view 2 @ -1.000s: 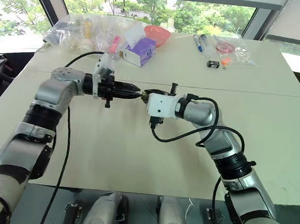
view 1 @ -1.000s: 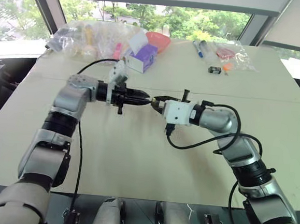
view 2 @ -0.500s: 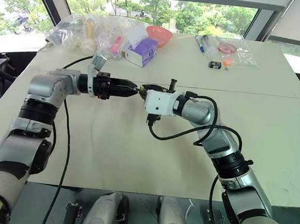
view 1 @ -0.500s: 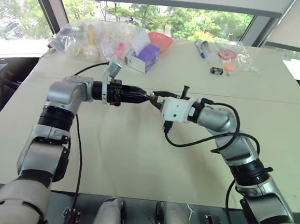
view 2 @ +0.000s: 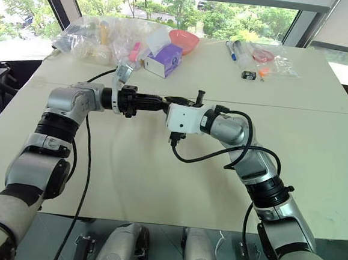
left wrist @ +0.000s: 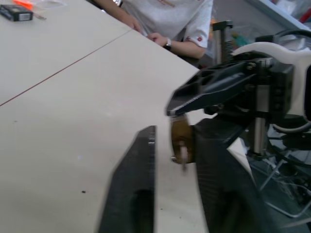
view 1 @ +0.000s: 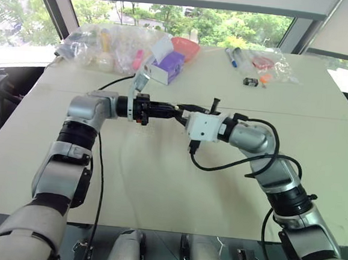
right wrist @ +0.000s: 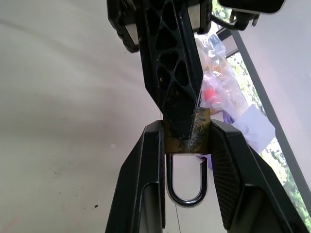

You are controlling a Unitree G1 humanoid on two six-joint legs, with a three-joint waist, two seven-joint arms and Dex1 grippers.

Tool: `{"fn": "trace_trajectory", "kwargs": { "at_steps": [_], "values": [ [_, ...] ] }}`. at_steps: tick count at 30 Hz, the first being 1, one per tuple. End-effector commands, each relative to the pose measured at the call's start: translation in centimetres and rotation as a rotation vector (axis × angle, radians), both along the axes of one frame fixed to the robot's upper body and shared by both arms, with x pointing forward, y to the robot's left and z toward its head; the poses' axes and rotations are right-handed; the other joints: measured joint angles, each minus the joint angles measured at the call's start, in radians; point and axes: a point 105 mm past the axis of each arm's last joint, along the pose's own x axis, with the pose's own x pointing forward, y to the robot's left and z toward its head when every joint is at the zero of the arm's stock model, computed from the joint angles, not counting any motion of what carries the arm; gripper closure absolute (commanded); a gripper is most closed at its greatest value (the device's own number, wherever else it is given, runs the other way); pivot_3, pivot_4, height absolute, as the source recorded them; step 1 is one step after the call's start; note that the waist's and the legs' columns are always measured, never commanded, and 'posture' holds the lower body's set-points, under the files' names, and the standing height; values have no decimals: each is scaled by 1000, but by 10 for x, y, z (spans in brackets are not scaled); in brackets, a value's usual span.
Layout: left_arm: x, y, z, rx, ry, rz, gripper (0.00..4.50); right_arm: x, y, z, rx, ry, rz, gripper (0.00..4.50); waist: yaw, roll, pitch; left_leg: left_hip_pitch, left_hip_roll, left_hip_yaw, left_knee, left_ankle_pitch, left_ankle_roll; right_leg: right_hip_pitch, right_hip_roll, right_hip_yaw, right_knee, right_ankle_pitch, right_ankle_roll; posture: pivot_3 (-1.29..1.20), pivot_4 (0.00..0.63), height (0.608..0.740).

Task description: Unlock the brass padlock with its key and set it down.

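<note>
The brass padlock point(right wrist: 199, 141) hangs in mid-air over the table's middle, its body clamped between the fingers of my right gripper point(right wrist: 187, 145). Its silvery shackle point(right wrist: 186, 194) is open, one leg free of the body. My left gripper point(view 1: 174, 112) comes in level from the opposite side, meeting my right gripper point(view 1: 184, 111) tip to tip. In the left wrist view the padlock point(left wrist: 180, 136) sits between the tips of the left gripper point(left wrist: 175, 145), against one finger, with a narrow gap to the other. A small silvery piece point(left wrist: 183, 155), apparently the key, sticks out of the lock's end.
Along the table's far edge lie clear plastic bags point(view 1: 102, 43), a purple box point(view 1: 165, 67), a red bowl point(view 1: 183, 46), a marker point(view 1: 231, 55) and a small black object with an orange piece point(view 1: 250, 82). A person point(left wrist: 165, 19) sits beyond the table.
My left wrist has rolled and its gripper has edged right onto the padlock's end, its fingers drawing closer together. The right gripper holds the padlock where it was.
</note>
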Motion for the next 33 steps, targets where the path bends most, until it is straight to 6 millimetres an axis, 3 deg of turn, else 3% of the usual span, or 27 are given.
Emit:
{"fn": "trace_trajectory", "kwargs": {
  "at_steps": [1, 8, 11, 15, 16, 20, 24, 33],
  "values": [
    [1, -2, 9, 27, -52, -6, 4464, -8, 4, 20, 33, -75, 26, 3821, 0, 0, 0, 0, 0, 0, 0, 0, 0, 0, 0, 0, 0, 0, 0, 0, 150, 734],
    [5, -5, 9, 23, -62, 22, 4464, -9, 4, 19, 30, -70, 30, 3821, 0, 0, 0, 0, 0, 0, 0, 0, 0, 0, 0, 0, 0, 0, 0, 0, 150, 734],
    [5, -3, 10, 8, -63, 30, 4500, -9, 3, 18, 40, -50, 29, 2409, 0, 0, 0, 0, 0, 0, 0, 0, 0, 0, 0, 0, 0, 0, 0, 0, 150, 734],
    [3, 5, 13, -8, -58, 41, 4500, -6, -16, 18, 16, -50, -45, 227, 1, 0, 0, 0, 0, 0, 0, 0, 0, 0, 0, 0, 0, 0, 0, 0, 150, 734],
    [2, 8, 13, -9, -58, 41, 4500, -7, -25, 19, 36, -20, -80, 50, 3, 0, 0, 0, 0, 0, 0, 0, 0, 0, 0, 0, 0, 0, 0, 0, 150, 734],
    [-4, 14, 17, -19, -58, 30, 4500, -24, -44, 25, 273, 197, -127, 50, 2, 0, 0, 0, 0, -1, 0, 0, 0, 0, 0, 0, 0, 0, 0, 0, 150, 734],
    [-18, 12, 19, -16, -81, -43, 4500, -34, -43, 40, 556, 388, -105, 50, 0, 0, 0, 0, 1, -1, 0, 0, 0, 0, 0, 0, 2, 0, 0, 0, 150, 734],
    [-36, -2, 26, -1, -134, -123, 4500, -29, -35, 47, 590, 404, -117, 50, 3, 0, 0, 0, 0, -1, 1, 0, 0, 0, 0, 0, 2, 0, 0, 0, 150, 734]
  ]
}}
